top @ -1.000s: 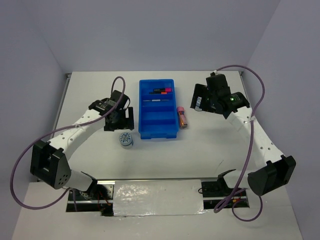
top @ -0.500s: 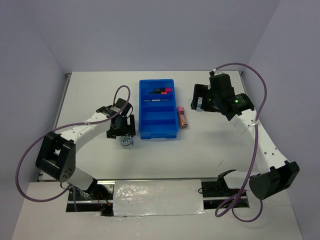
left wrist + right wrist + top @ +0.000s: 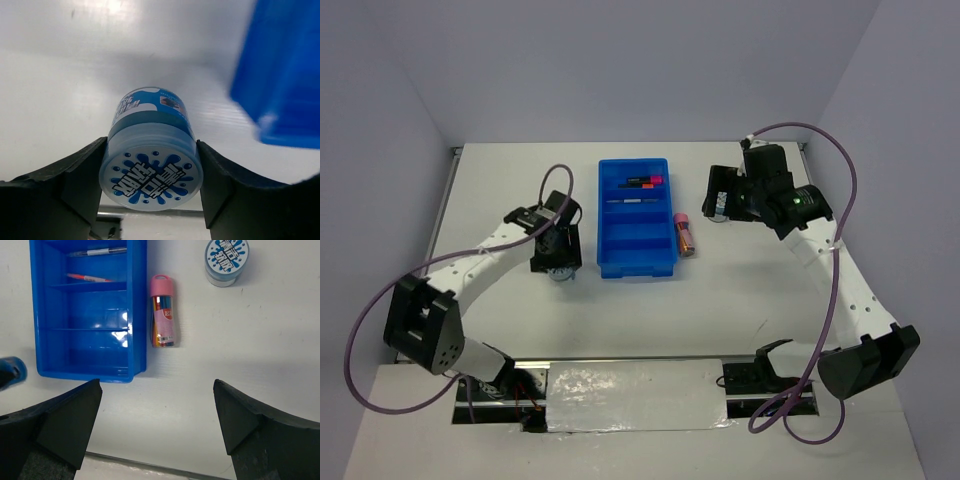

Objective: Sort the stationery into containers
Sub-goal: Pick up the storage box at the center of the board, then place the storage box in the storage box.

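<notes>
My left gripper is shut on a round blue-white tub, one jaw pressed on each side, just left of the blue tray. The tray also shows in the right wrist view, holding a grey pen and an orange pen. Markers with pink and orange caps lie in its far compartment. The pink-copper tube lies on the table by the tray's right wall. A second tub stands further right. My right gripper is open and empty above the table.
The tray's two near compartments hold nothing. The table's far edge and side walls frame the workspace. The right arm's body hangs over the table right of the tube.
My left gripper has come down over the tub and shut on it; the tub has shifted slightly left with it. The right gripper has barely moved.
</notes>
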